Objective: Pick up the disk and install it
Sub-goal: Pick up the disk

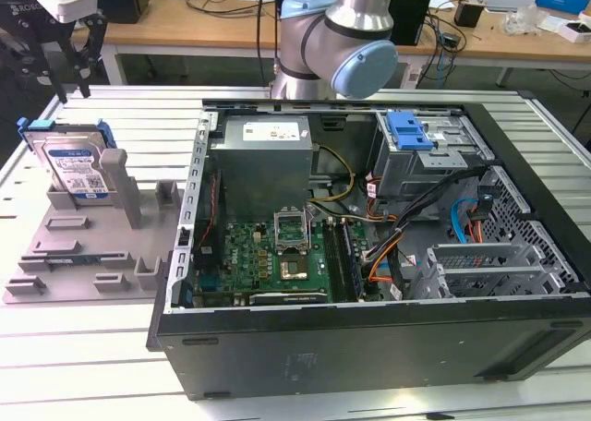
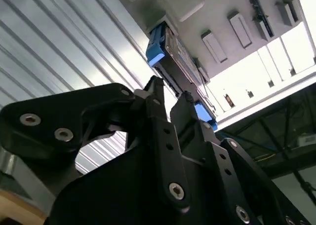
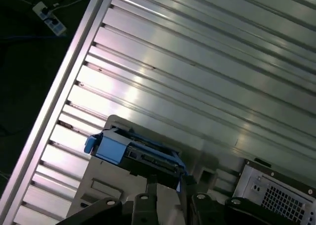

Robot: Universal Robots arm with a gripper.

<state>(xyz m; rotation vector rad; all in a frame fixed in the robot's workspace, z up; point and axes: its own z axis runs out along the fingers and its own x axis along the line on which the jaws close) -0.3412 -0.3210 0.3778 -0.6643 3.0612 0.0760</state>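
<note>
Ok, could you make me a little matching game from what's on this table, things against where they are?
Things: 1 disk; 2 gripper; 3 blue latch piece.
Places: A inside the open computer case; B standing upright on the grey fixture plate; C in the air above the disk.
Pairs: 1-B; 2-C; 3-A.

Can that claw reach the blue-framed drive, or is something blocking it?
Probably yes: the gripper hangs open above the disk, whose top edge stands bare in the grey fixture plate, nothing between them.
</note>
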